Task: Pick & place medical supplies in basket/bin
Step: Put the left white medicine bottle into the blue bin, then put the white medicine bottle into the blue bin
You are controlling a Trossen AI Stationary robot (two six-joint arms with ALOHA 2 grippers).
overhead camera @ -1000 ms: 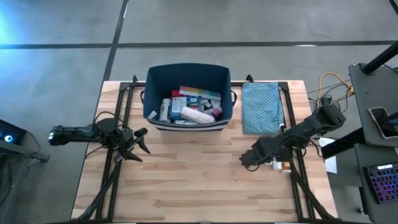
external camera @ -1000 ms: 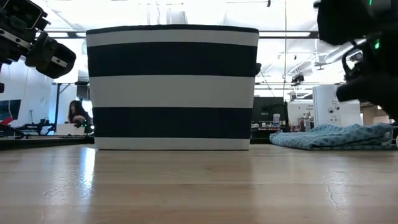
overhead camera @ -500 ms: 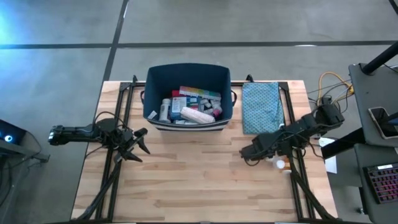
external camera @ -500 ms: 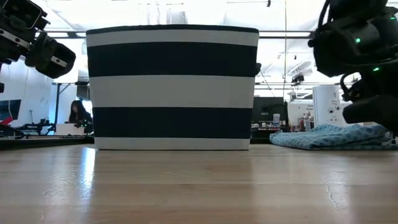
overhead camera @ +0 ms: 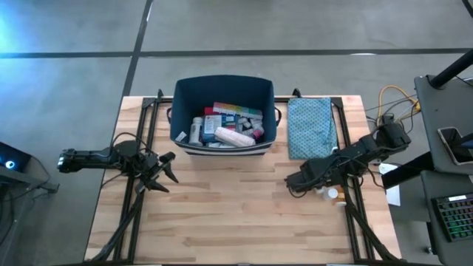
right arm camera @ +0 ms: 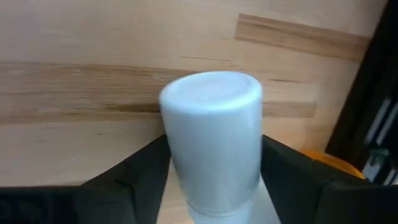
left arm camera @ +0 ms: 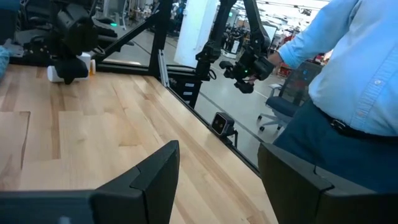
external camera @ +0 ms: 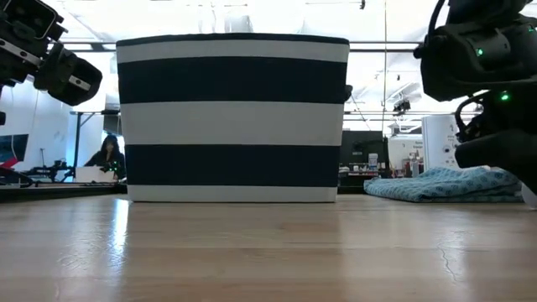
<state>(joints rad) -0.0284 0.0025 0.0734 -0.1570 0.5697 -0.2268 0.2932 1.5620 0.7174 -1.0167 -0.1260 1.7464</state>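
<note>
The white pill bottle [right arm camera: 211,134] sits between my right fingers [right arm camera: 127,180], one on either flank and closing toward its sides; its long axis runs straight away from my wrist, capped end pointing forward over the bare wood of the table [right arm camera: 93,74]. I can read no label or writing on it. My right gripper [overhead camera: 295,182] is low over the table's right side, the arm stretched in from the right edge with its wrist dipped toward the boards. The navy bin [overhead camera: 224,89] lies well ahead of it, toward the far middle of the table, with other supplies [overhead camera: 225,125] lying inside; the teal pouch [overhead camera: 311,127] rests just beyond my right forearm. My left gripper [overhead camera: 164,171] hangs apart on the table's left side, its fingers [left arm camera: 149,180] half open and holding nothing. A person in a light blue shirt [left arm camera: 348,68] stands beyond it.
</note>
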